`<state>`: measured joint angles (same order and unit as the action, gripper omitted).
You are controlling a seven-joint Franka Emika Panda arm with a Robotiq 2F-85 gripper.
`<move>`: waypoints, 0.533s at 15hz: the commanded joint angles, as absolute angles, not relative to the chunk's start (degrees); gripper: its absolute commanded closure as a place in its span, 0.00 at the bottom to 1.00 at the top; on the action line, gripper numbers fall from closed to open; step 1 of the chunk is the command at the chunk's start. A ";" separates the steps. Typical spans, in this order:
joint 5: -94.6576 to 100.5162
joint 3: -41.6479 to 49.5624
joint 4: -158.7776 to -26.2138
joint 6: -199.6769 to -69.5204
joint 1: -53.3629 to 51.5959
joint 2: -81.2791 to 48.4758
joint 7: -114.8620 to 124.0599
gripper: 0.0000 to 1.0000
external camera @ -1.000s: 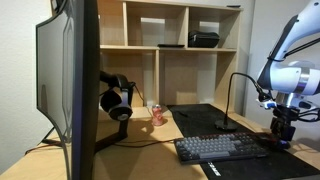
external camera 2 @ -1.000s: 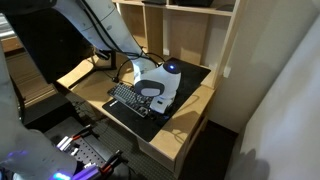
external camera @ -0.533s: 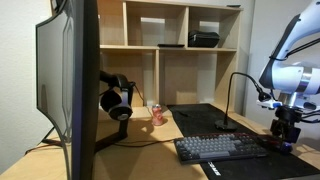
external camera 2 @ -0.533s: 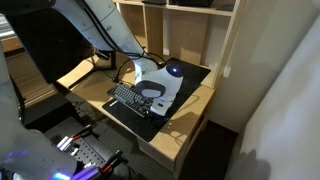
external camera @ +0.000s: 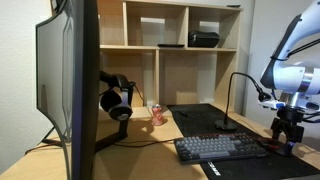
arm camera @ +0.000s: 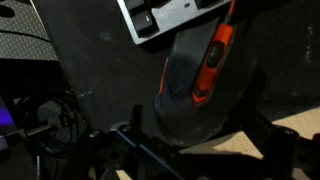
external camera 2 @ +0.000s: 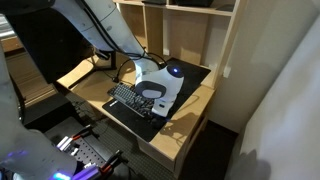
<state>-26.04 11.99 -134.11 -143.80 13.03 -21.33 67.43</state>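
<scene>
On the black desk mat (external camera: 200, 115), just beside the keyboard (external camera: 220, 148), the gripper (external camera: 284, 140) hangs low over a dark computer mouse (arm camera: 200, 90) with an orange stripe. The wrist view shows its jaws spread wide, one finger on each flank of the mouse and, as far as I can see, apart from it, so nothing is held. To work well here, I judge, the fingers should sit level and centred on the mouse's widest part, square to its sides and clear of the keyboard's corner, since the curved shell could slip out of a skewed pinch. Behind the desk, the wooden shelf unit (external camera: 157, 62) has a black box-like device (external camera: 203, 39) in one upper compartment and a flat dark item (external camera: 170, 45) in the compartment beside it; what the others hold I cannot tell
</scene>
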 commanded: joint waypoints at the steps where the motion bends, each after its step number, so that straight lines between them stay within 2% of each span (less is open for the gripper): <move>1: -26.67 12.23 -134.46 -147.14 12.93 -21.17 64.91 0.00; 8: -29.86 11.78 -134.05 -150.31 12.72 -21.32 61.85 0.00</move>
<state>-29.90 11.45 -134.10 -150.49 13.03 -21.35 61.70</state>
